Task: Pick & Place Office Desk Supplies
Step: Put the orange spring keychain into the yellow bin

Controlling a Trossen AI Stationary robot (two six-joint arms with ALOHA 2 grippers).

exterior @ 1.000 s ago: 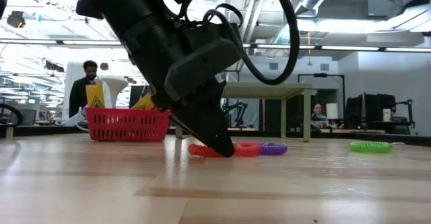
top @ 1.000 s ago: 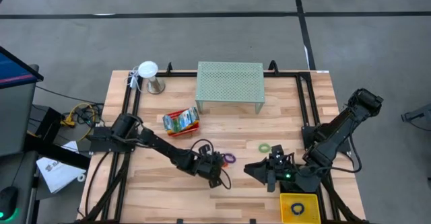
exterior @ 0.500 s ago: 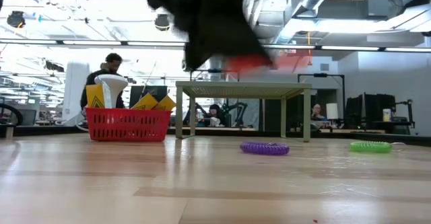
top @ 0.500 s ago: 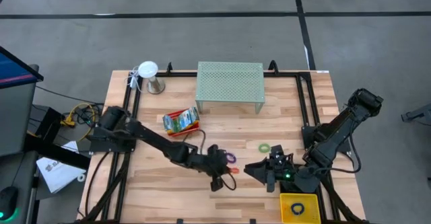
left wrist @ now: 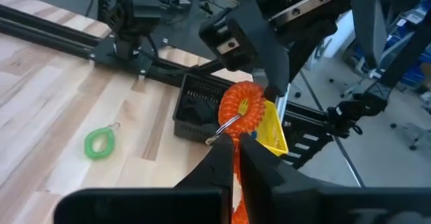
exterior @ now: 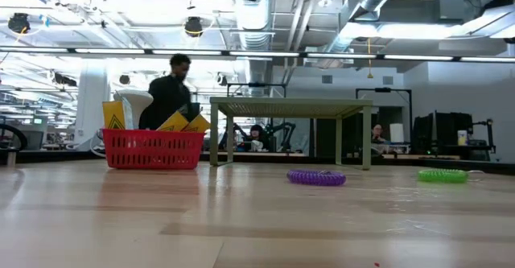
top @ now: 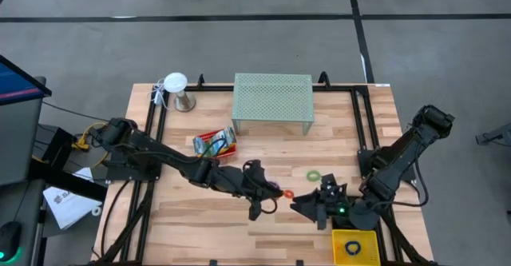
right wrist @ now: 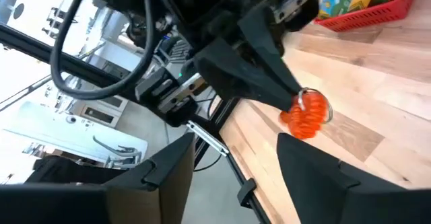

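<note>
My left gripper reaches across the middle of the table, shut on an orange coiled elastic loop. My right gripper waits just to the loop's right, facing it with its fingers open. A purple loop and a green loop lie flat on the wood. The yellow-green crayon boxes stand in the red tray. The left gripper itself is above the low view. My left gripper pinches the orange loop's coil between its two fingers, at their free ends. The fingers slant down toward the table's right side. The loop is lifted clear of the wood and sticks out beyond the fingertips, a small metal ring on it.
The mint-green mesh shelf stands at the far edge. A yellow tray with a dark item sits at the near right corner, a black mesh tray beside it. A white lamp-like thing stands far left. A person walks in the room behind.
My left gripper has risen from the table with the orange loop, out of the low view, and moved toward the table's right, up to the right gripper. The loop is lifted clear; the purple loop beside it has stayed on the wood.
</note>
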